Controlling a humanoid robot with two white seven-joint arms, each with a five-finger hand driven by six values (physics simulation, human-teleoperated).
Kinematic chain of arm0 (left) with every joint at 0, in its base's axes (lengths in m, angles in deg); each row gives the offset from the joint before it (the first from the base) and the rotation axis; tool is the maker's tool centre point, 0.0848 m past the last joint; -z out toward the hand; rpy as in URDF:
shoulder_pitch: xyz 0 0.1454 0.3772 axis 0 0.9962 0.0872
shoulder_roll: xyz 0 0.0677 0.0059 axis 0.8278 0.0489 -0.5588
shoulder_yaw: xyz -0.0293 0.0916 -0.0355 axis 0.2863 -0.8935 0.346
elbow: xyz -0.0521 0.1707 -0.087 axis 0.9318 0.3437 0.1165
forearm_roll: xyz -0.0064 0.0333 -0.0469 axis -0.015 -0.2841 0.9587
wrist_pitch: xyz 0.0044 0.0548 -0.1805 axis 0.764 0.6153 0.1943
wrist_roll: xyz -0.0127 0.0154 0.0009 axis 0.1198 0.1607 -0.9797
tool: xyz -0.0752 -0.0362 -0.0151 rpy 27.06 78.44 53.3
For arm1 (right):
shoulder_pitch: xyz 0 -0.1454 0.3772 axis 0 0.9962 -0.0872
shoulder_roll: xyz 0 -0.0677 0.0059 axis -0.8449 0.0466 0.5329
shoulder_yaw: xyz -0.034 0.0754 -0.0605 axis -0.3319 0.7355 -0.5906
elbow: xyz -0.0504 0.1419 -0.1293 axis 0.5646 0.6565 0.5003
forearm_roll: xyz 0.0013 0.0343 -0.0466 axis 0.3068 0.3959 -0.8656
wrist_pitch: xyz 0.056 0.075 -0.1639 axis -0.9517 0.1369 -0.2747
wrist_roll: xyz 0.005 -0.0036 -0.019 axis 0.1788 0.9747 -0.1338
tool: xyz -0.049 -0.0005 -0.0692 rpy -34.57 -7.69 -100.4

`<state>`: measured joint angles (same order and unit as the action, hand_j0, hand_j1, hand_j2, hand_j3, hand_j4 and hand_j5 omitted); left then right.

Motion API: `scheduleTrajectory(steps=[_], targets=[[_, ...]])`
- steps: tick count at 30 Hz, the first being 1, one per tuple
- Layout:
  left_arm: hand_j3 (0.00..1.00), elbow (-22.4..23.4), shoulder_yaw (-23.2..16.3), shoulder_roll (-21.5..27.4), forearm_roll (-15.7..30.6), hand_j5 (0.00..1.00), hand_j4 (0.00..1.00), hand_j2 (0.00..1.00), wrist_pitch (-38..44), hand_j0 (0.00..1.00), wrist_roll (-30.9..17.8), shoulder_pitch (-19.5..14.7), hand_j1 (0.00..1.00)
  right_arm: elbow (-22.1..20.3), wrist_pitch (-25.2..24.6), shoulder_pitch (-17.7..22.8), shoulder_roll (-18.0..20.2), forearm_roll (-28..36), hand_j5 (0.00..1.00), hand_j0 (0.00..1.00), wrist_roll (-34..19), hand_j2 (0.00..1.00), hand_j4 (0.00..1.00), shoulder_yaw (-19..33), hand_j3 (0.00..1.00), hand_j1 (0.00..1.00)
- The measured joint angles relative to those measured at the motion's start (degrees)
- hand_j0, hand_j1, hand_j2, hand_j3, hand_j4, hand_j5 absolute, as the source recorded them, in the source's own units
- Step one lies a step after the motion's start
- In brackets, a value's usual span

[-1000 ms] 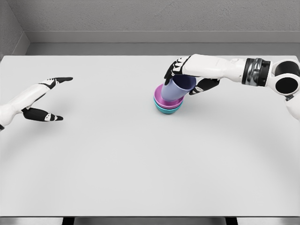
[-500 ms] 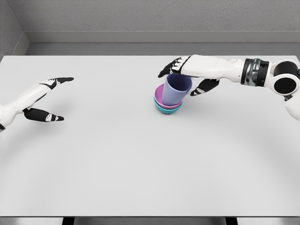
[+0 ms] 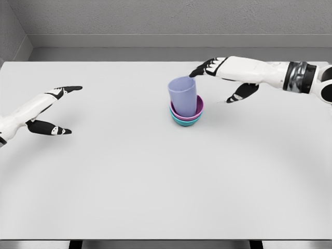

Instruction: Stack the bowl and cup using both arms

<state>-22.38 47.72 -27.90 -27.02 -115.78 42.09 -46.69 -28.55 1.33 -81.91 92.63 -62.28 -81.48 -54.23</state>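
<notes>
A lavender cup (image 3: 182, 96) leans to the left inside a magenta bowl (image 3: 197, 110), which is nested in a teal bowl (image 3: 185, 122) near the table's middle. My right hand (image 3: 218, 80) hovers just right of the cup, fingers spread and apart from it, holding nothing. My left hand (image 3: 54, 109) hangs open over the table's left side, far from the stack.
The white table (image 3: 155, 176) stretches wide around the stack. A grey wall (image 3: 155, 21) runs behind its far edge.
My right hand let go of the cup and drew back to the right. The cup went from leaning right to leaning left in the bowls. The left arm stayed still.
</notes>
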Motion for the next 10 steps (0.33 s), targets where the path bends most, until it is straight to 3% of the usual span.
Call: scheduleTrajectory(steps=[5,10], targets=[[1.00,-0.16,-0.01,-0.12,-0.01,1.00,1.00,1.00,0.00,1.00,0.00,0.00,1.00,6.58,0.00,0.26,4.77,2.70,1.00,1.00,-0.11,1.00,1.00,0.14,1.00,1.00],[1.00,-0.09,-0.01,-0.15,-0.02,1.00,1.00,1.00,0.00,1.00,0.00,0.00,1.00,8.98,0.00,0.26,6.41,3.42,1.00,1.00,-0.08,1.00,1.00,0.21,1.00,1.00]])
